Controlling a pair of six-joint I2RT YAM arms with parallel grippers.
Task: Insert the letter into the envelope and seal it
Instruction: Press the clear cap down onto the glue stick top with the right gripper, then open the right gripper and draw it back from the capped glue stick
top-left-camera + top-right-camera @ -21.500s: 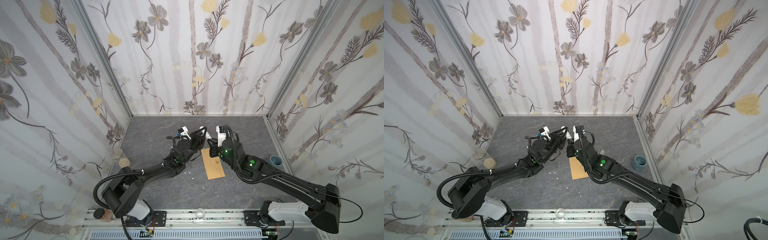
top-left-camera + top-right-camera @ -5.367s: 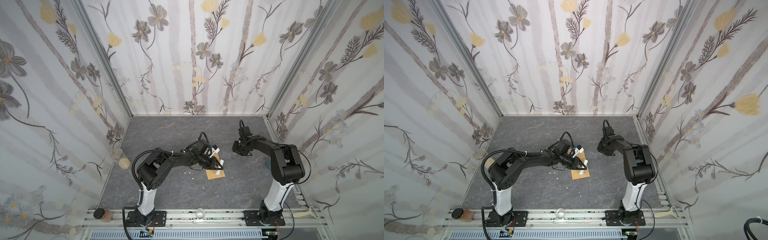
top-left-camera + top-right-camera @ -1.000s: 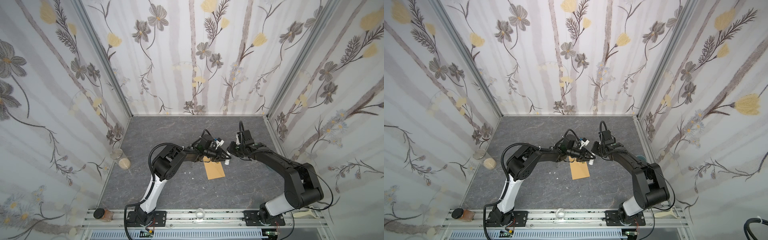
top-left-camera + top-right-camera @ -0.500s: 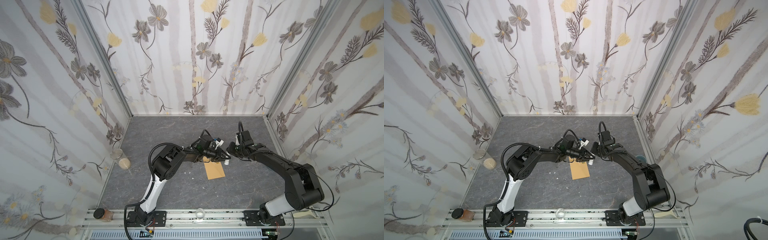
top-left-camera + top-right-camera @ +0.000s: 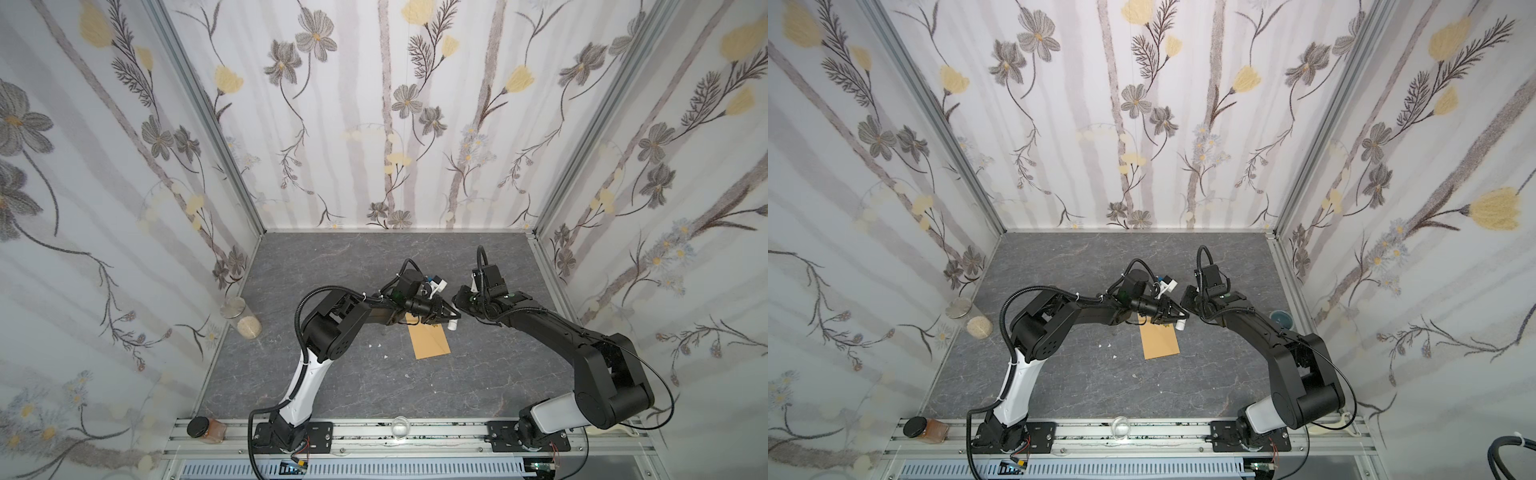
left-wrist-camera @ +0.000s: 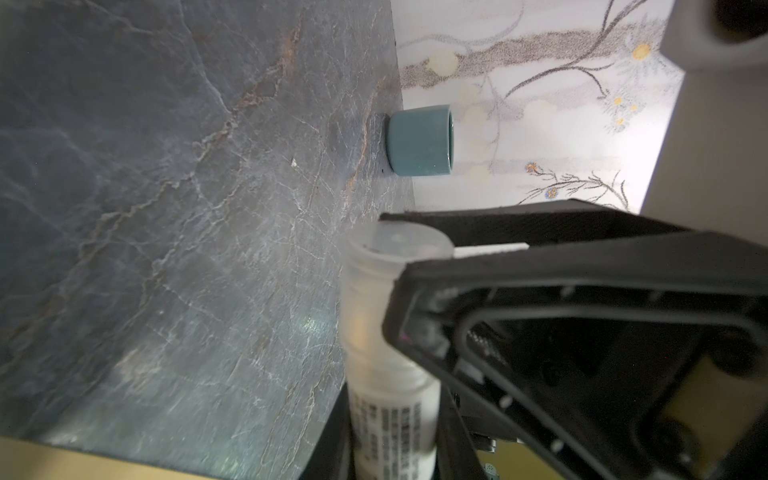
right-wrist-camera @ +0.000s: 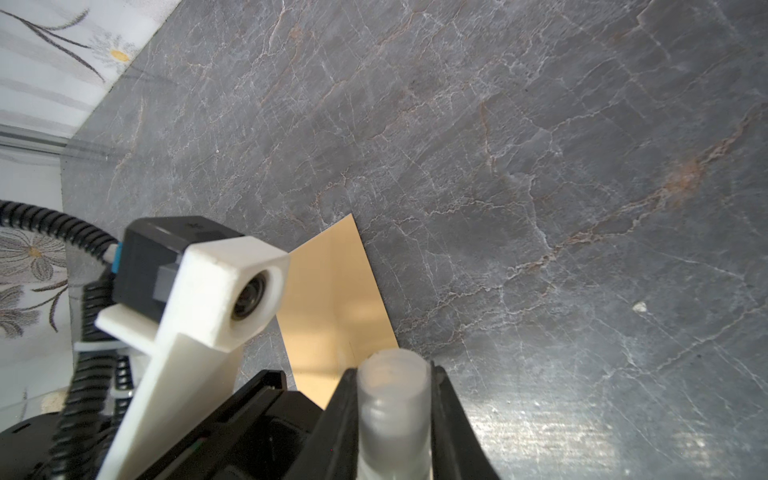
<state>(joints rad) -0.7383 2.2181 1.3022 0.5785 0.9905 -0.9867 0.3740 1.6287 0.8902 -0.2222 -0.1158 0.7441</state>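
The tan envelope [image 5: 430,343] [image 5: 1160,340] lies flat on the grey tabletop, with its far end under the grippers. Just above that end is a small white glue stick [image 5: 451,325] [image 5: 1180,326]. My left gripper [image 5: 444,318] [image 6: 392,440] is shut on the stick's printed body [image 6: 390,415]. My right gripper [image 5: 455,309] [image 7: 392,415] comes in from the right and is shut on the stick's translucent upper end [image 7: 392,390]. In the left wrist view its black fingers [image 6: 498,232] clamp that end. The envelope [image 7: 332,299] lies to the left of the stick. The letter is not in view.
A teal cup [image 5: 1281,318] [image 6: 419,141] stands by the right wall. A lidded jar [image 5: 235,309] and a beige round thing [image 5: 249,327] sit at the left wall. A brown jar [image 5: 203,428] lies on the front rail. White scraps [image 5: 376,345] dot the table.
Over the last second both arms have barely moved. Since a few seconds ago, the left gripper has carried the glue stick a little to the right and the right gripper has come across to it.
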